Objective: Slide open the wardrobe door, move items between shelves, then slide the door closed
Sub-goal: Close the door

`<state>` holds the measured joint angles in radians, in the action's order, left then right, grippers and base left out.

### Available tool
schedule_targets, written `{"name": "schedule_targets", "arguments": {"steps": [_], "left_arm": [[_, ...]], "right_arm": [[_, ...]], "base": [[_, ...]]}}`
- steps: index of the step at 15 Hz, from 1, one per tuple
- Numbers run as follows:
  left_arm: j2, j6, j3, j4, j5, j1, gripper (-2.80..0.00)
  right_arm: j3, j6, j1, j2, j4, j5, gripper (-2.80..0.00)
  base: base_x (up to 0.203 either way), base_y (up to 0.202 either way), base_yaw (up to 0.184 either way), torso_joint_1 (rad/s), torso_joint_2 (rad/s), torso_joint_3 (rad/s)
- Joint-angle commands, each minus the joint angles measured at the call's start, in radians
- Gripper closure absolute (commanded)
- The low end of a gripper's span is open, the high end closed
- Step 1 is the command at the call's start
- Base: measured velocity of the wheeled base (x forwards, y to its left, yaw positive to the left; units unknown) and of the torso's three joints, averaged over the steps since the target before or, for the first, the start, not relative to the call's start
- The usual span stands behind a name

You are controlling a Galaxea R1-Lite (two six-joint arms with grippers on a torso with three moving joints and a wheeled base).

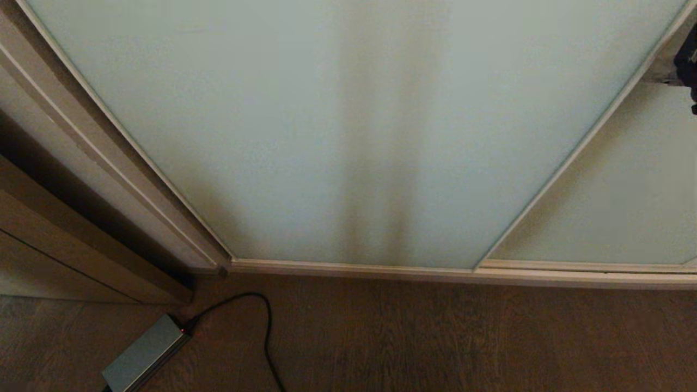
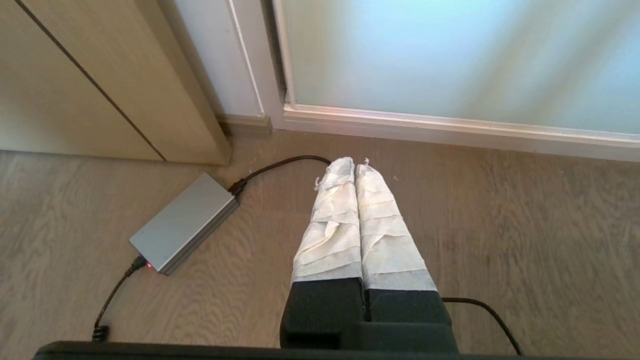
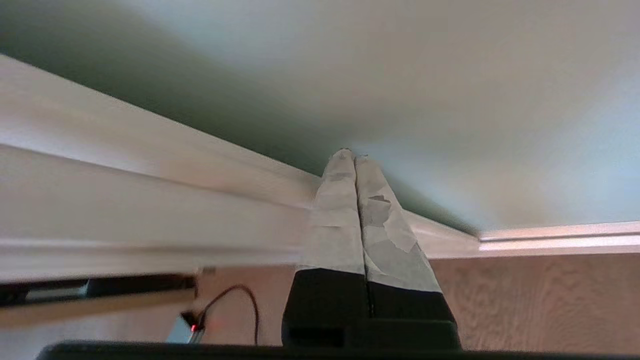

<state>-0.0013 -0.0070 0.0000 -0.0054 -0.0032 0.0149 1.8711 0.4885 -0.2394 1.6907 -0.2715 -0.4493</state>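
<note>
- Nearest, on the floor (image 1: 435, 337): a grey power brick (image 2: 184, 222) with its black cable (image 1: 267, 326), lying near the door's left corner, where it could snag the base.
- Left end effector (image 2: 355, 167) hangs parked above the floor, fingers pressed together, holding nothing.
- Right end effector (image 3: 352, 156), fingers together and empty, points at the door's (image 1: 348, 125) glass beside the upright frame where the two panels meet, probably to push it sideways.
- The door is shut; a second panel (image 1: 626, 207) sits right, the beige side frame (image 1: 65, 163) left.
</note>
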Motion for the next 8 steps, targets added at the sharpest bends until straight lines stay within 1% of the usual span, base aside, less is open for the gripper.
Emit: {"name": "schedule_targets", "arguments": {"steps": [1, 3, 6, 8], "left_arm": [[0.000, -0.001, 0.000, -0.001, 0.000, 0.000, 0.00], [0.001, -0.001, 0.000, -0.001, 0.000, 0.000, 0.00], [0.000, -0.001, 0.000, -0.001, 0.000, 0.000, 0.00], [0.001, -0.001, 0.000, -0.001, 0.000, 0.000, 0.00]], "right_arm": [[-0.018, 0.002, 0.002, -0.015, 0.003, 0.001, 0.00], [-0.021, 0.000, 0.009, -0.010, 0.005, 0.001, 0.00], [-0.020, -0.002, 0.045, -0.008, 0.006, 0.007, 0.00], [-0.018, -0.002, 0.068, -0.001, 0.006, 0.047, 0.00]], "base": [[0.000, 0.000, 0.000, 0.000, 0.00, 0.000], [0.000, 0.000, 0.000, 0.000, 0.00, 0.000], [0.000, 0.000, 0.000, 0.000, 0.00, 0.000], [0.000, 0.000, 0.000, 0.000, 0.00, 0.000]]}}
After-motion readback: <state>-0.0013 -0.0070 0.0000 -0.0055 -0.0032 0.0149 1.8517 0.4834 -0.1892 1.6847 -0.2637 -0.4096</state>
